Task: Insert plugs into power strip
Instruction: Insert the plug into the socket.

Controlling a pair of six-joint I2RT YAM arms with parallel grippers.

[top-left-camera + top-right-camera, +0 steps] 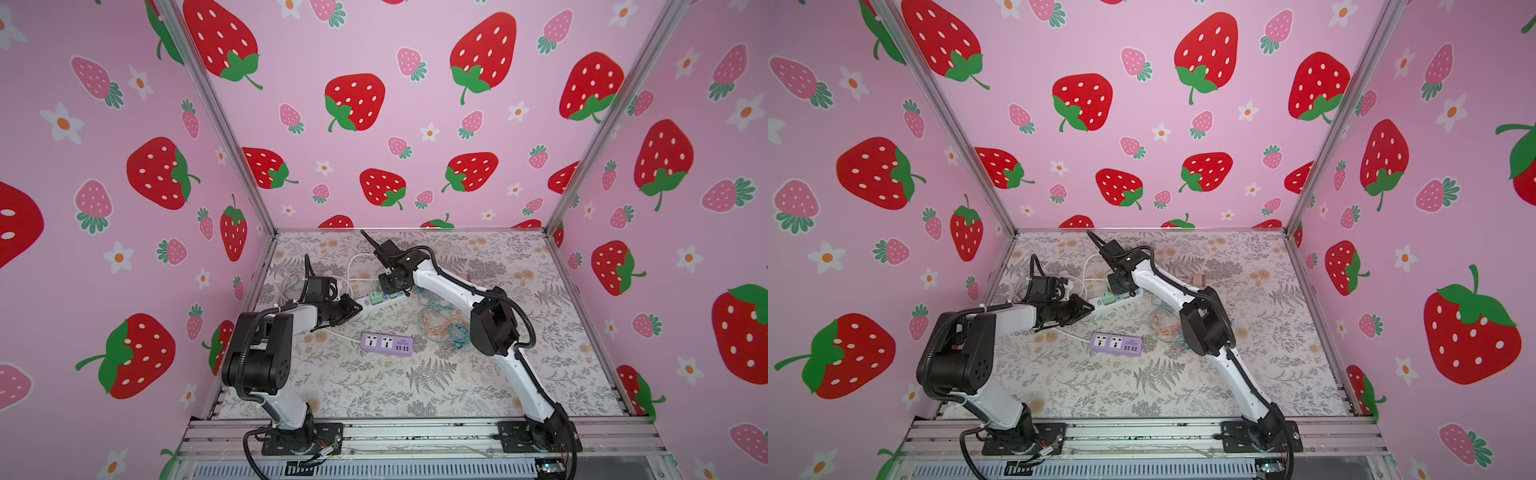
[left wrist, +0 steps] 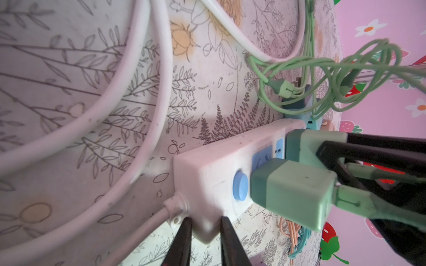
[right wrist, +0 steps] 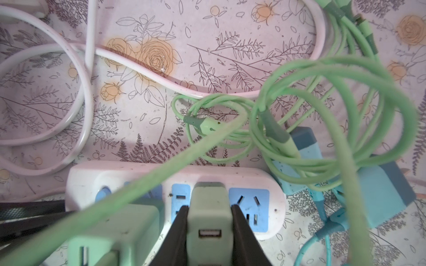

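Small print is carried on the purple power strip (image 1: 386,344) lying mid-table, but it is too small to be read.

The held mint plug (image 3: 208,221) is a matte plastic cube with rounded edges, pale green with a darker green base. A USB port (image 3: 209,233) is set in its outer face. It is clamped between the black fingers of the right gripper (image 3: 209,207). Its base is set against the face of the white power strip (image 3: 175,175), between two blue socket panels. How far the prongs are seated cannot be told.

The neighbouring mint plug (image 2: 292,193) stands on the same strip, next to a round blue button (image 2: 240,184). The cord end of the strip is gripped between the fingers of the left gripper (image 2: 206,218).

Two teal-blue plugs (image 3: 382,191) lie on the floral table cover (image 1: 415,386), just beside the strip's other end and under loops of thin green cable (image 3: 299,69). In both top views the strip is located just left of the table's centre.
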